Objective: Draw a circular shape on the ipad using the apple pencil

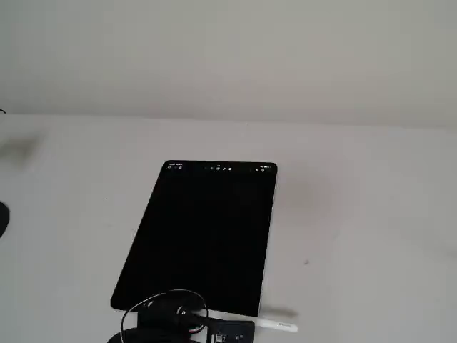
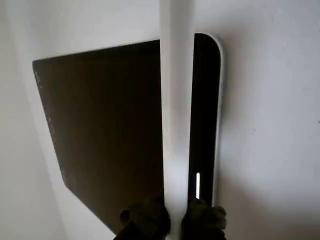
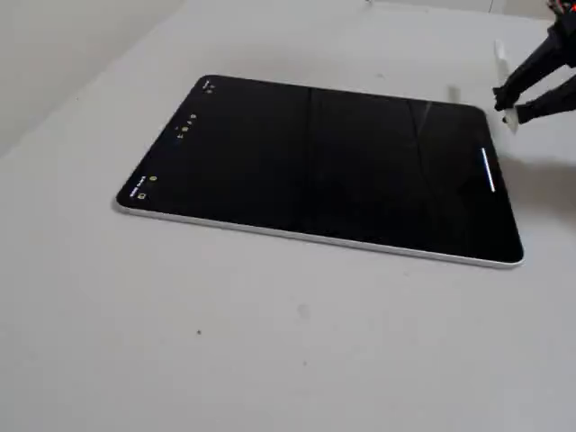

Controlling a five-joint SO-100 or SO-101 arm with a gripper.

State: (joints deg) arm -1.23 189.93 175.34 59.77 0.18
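The ipad (image 1: pixel 207 236) lies flat on the white table, its black screen blank with tiny icons along the far short side. No circular shape shows on it in any view. A short straight white bar (image 3: pixel 489 171) glows near the short edge closest to the arm. My gripper (image 1: pixel 239 329) is shut on the apple pencil (image 1: pixel 277 326), just off that near edge. In the wrist view the pencil (image 2: pixel 177 115) runs up the middle over the ipad (image 2: pixel 100 125), between my dark fingers (image 2: pixel 145 220). In a fixed view my gripper (image 3: pixel 513 99) holds the pencil (image 3: pixel 499 58) beside the ipad's (image 3: pixel 324 162) right end.
A looped whitish cable (image 1: pixel 164 300) arcs over the ipad's near edge by the arm. A dark object (image 1: pixel 2 218) pokes in at the left border. White table (image 1: pixel 357 214) surrounds the tablet, with a pale wall behind.
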